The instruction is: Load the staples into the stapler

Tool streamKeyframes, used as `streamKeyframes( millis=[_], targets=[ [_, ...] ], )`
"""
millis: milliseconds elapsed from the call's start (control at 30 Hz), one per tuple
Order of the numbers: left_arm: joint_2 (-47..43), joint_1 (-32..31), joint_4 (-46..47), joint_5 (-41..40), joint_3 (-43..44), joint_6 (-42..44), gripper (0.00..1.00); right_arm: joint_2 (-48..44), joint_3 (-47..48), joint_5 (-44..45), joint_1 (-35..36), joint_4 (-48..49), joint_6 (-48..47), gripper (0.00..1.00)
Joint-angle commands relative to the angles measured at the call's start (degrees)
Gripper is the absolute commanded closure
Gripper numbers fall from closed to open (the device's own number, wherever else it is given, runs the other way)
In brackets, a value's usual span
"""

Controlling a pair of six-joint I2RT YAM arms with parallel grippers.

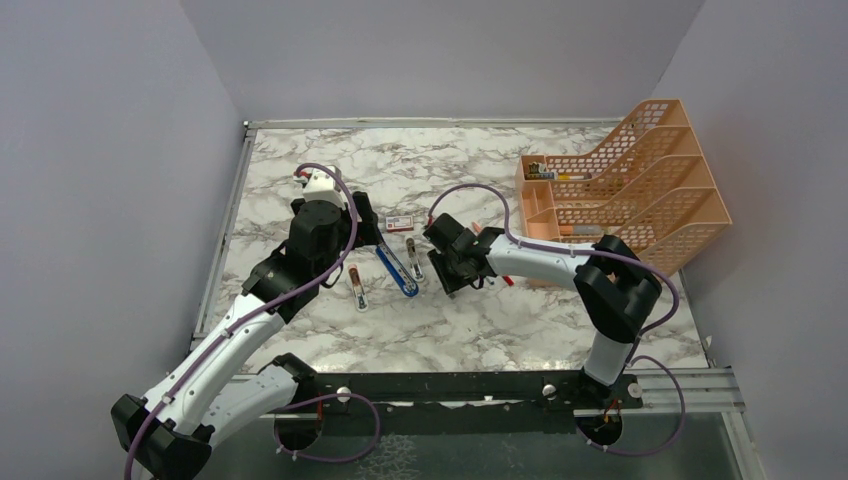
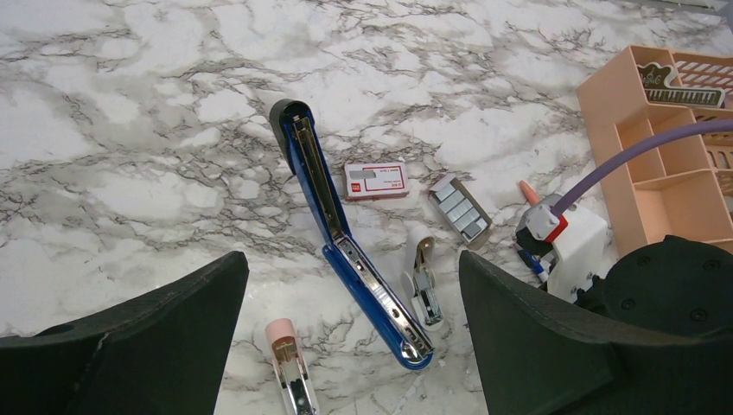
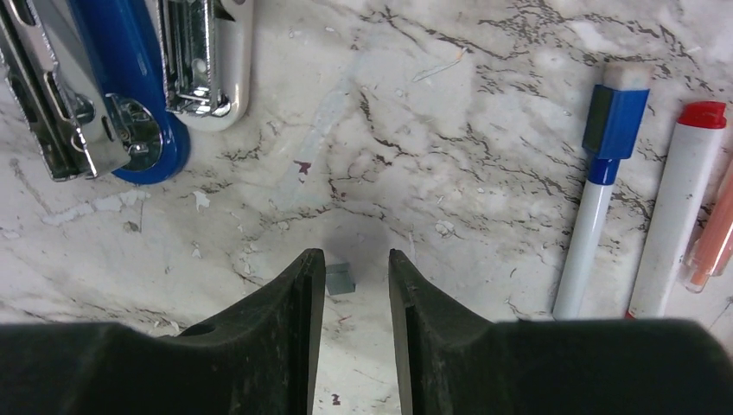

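Observation:
The blue stapler lies folded open on the marble, its silver channel facing up; its end also shows in the right wrist view. The red-and-white staples sleeve and the grey tray of staple strips rest just beyond it. My left gripper hovers wide open above the stapler, holding nothing. My right gripper is low over the table to the stapler's right, jaws apart. A short grey piece of staples lies on the marble between them, against the left finger, not gripped.
A small white stapler and a pink-tipped one lie open either side of the blue one. A blue-capped pen and a red-capped pen lie right of my right gripper. An orange desk organiser stands at the back right.

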Motion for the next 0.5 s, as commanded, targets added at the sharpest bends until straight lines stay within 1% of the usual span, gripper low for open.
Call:
streamKeyframes(
  millis=[0,467],
  targets=[
    [-0.3,0.3,0.8,-0.4,-0.6,-0.5,0.09,-0.9,-0.5,5.0,0.4,1.2,5.9,0.62],
    [0.1,0.4,0.8,-0.2,-0.6,-0.6,0.09,0.9,-1.2,3.4,1.0,-0.2,5.8,0.6]
  ],
)
